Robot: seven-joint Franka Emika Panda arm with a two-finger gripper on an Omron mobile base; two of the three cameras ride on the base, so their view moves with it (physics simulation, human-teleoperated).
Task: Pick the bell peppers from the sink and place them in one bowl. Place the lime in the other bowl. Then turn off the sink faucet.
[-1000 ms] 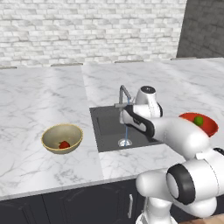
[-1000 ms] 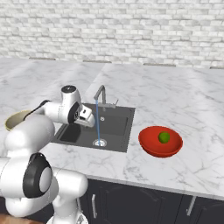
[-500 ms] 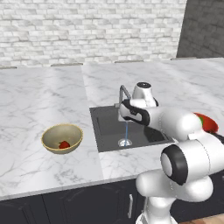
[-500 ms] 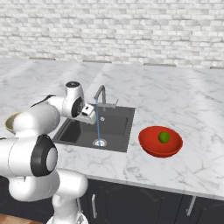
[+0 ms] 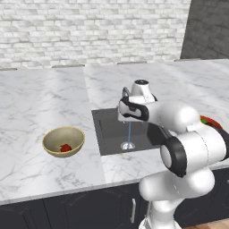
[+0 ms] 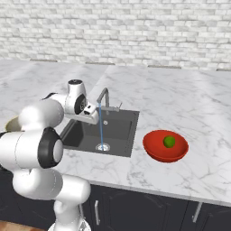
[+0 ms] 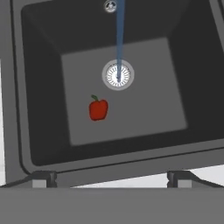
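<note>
A: Far off to the left of the fingers?
B: Tan bowl point(image 5: 63, 141) on the marble counter point(image 5: 36, 107), one red bell pepper point(image 5: 65, 148) inside.

A: Directly beneath the fingers?
B: Sink point(image 7: 39, 65), with the second bell pepper point(image 7: 98, 108) on the basin floor, just left of the drain point(image 7: 118, 75). Water stream point(image 7: 119, 35) hitting the drain, faucet point(image 6: 104, 98) running.

A: Gripper point(image 7: 111, 178) itself?
B: Spread wide, tips point(image 7: 43, 178) well apart, holding nothing, poised above the sink's near rim.

A: Off to the right?
B: Red bowl point(image 6: 155, 151), lime point(image 6: 169, 141) resting inside.
</note>
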